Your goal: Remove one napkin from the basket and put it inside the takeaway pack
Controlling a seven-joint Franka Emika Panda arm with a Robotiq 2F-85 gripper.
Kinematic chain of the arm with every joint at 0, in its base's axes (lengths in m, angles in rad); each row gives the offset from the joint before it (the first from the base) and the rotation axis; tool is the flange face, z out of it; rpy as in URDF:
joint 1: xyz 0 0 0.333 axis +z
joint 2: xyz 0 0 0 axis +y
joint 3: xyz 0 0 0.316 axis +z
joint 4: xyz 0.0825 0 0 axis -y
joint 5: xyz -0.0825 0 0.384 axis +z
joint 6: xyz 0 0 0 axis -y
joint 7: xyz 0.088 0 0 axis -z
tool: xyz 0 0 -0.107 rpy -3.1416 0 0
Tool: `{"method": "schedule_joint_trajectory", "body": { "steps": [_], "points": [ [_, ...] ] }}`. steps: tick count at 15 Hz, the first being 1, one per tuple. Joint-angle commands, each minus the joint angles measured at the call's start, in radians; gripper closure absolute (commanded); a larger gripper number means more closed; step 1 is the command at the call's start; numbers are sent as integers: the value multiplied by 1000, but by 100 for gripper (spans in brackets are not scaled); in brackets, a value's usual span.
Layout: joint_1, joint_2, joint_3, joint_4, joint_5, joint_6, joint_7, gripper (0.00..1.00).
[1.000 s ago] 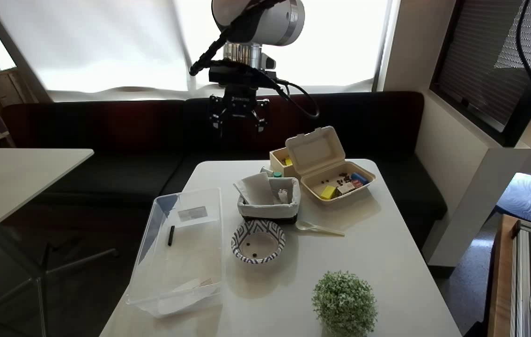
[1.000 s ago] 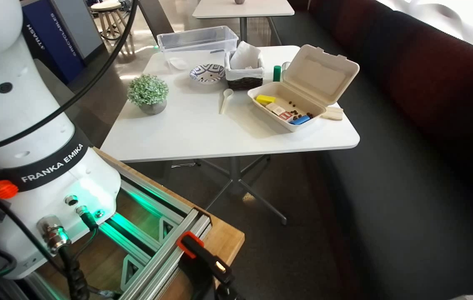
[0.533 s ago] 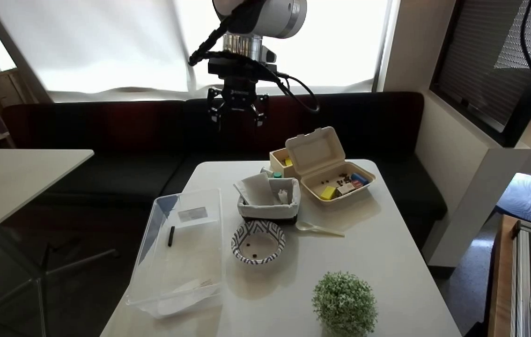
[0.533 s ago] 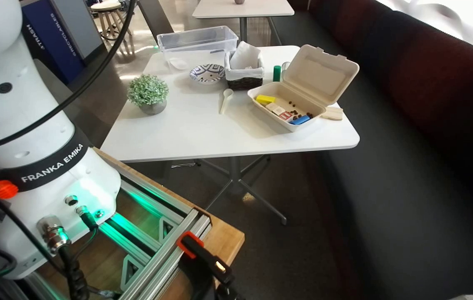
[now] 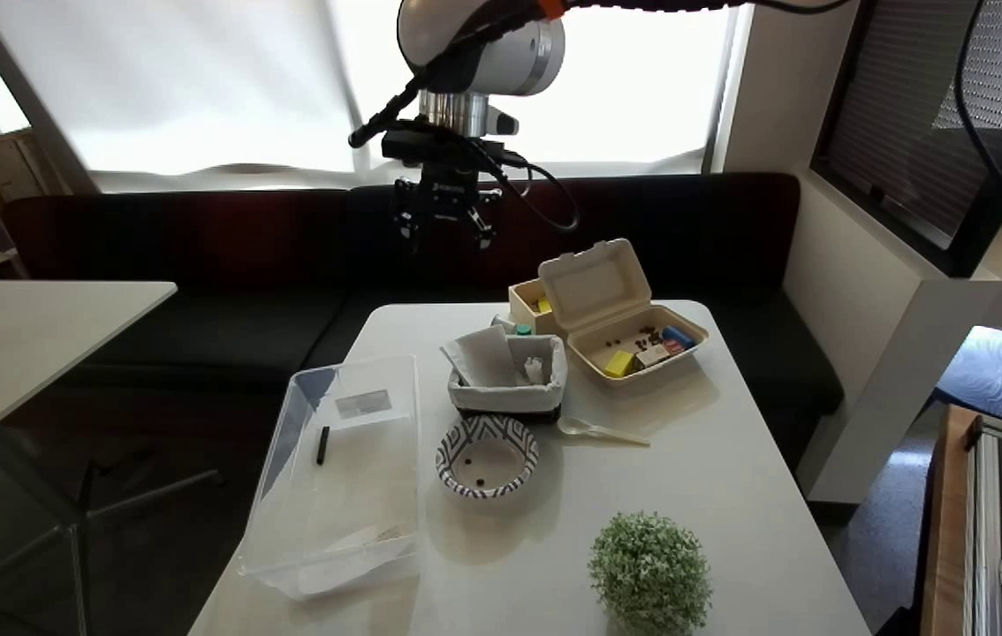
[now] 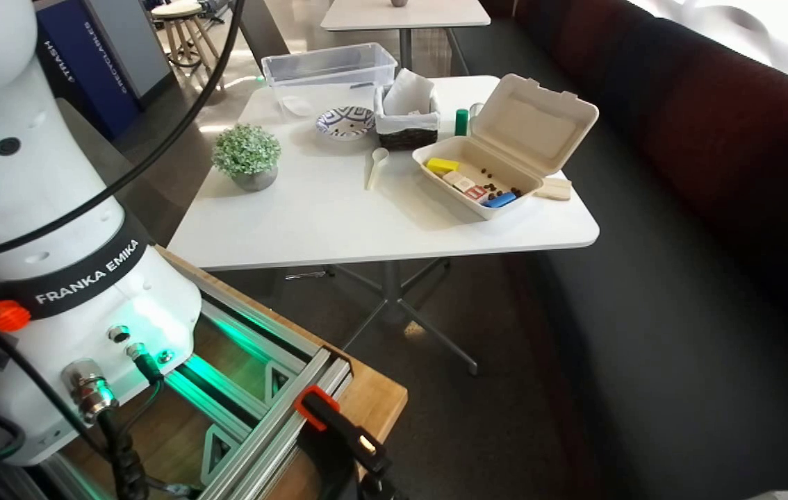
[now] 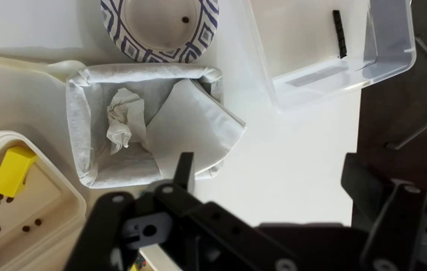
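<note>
In an exterior view the hand point(image 5: 448, 237) hangs slightly lower than a moment ago, spread apart, holding nothing. In an exterior view nothing on the table point(image 6: 310, 222) has stirred; the pack point(image 6: 536, 125) stands open. In the wrist view the napkins point(image 7: 192, 128) jut from the basket point(image 7: 142, 72), unpicked; the reach, I'd say, just begins.

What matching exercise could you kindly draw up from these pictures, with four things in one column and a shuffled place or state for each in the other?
Column one
1) takeaway pack
2) folded napkins
3) black stick
4) fingers

Column two
A) inside the clear plastic tub
B) spread apart, holding nothing
C) lid standing open
D) tilted in the basket

Pairs: 1-C; 2-D; 3-A; 4-B
</note>
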Motion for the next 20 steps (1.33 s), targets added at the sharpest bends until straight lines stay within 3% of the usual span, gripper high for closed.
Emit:
{"method": "schedule_joint_trajectory", "body": {
  "steps": [1,11,15,20],
  "points": [
    [7,147,-4,180,-35,-109,71,0],
    [3,416,-7,531,-84,-362,170,0],
    [-5,499,-6,644,-84,-410,190,8],
    [-12,587,-8,752,-92,-419,211,5]
  ]
}}
